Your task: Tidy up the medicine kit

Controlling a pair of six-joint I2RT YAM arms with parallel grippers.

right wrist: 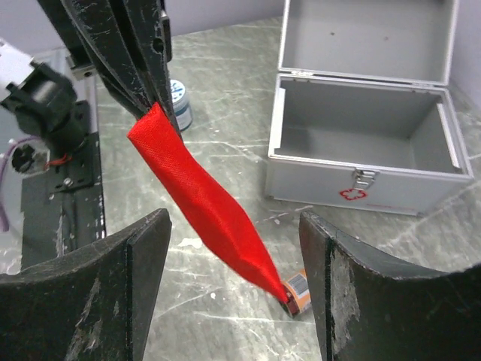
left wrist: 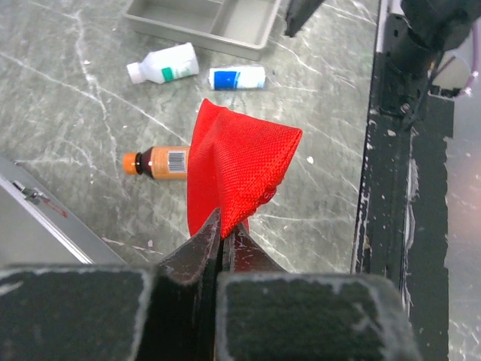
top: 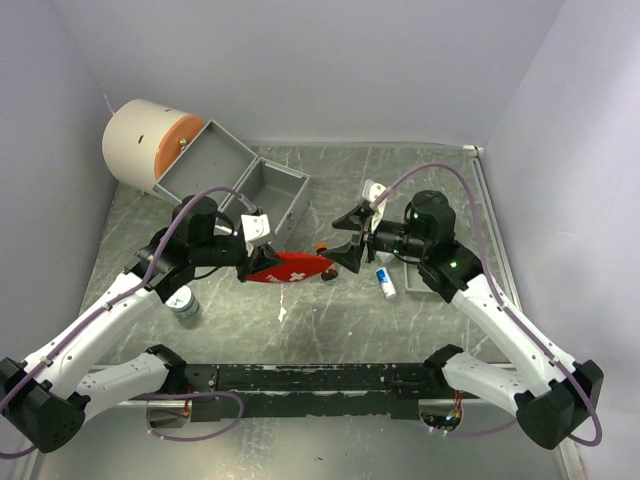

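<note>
The grey-green marbled surface (top: 330, 320) carries everything. At its far left corner a big white drum (top: 140, 140) with an orange face lies on its side. Just beside it the grey metal case (right wrist: 368, 150) stands open and empty, lid raised, with a small red cross emblem (right wrist: 351, 193) by the front latch. A shallow grey divided tray (left wrist: 210, 22) sits on the right side.

The red pouch (right wrist: 203, 203) is held near the middle of the surface, in front of the case. It shows a white cross from above, but any lettering is too small to read. The left fingers (left wrist: 218, 233) are pressed together, pinching one end of it. The right fingers (right wrist: 113, 286) are spread wide, one on each side of the pouch, apart from it.

An amber bottle (left wrist: 158, 163) with an orange cap and a barcode label lies under the pouch's lower end. Near the tray lie a white bottle (left wrist: 165, 64) with a green label and a blue-and-white bottle (left wrist: 237, 77), print unreadable. A small blue-labelled jar (top: 185, 305) stands by the left arm.
</note>
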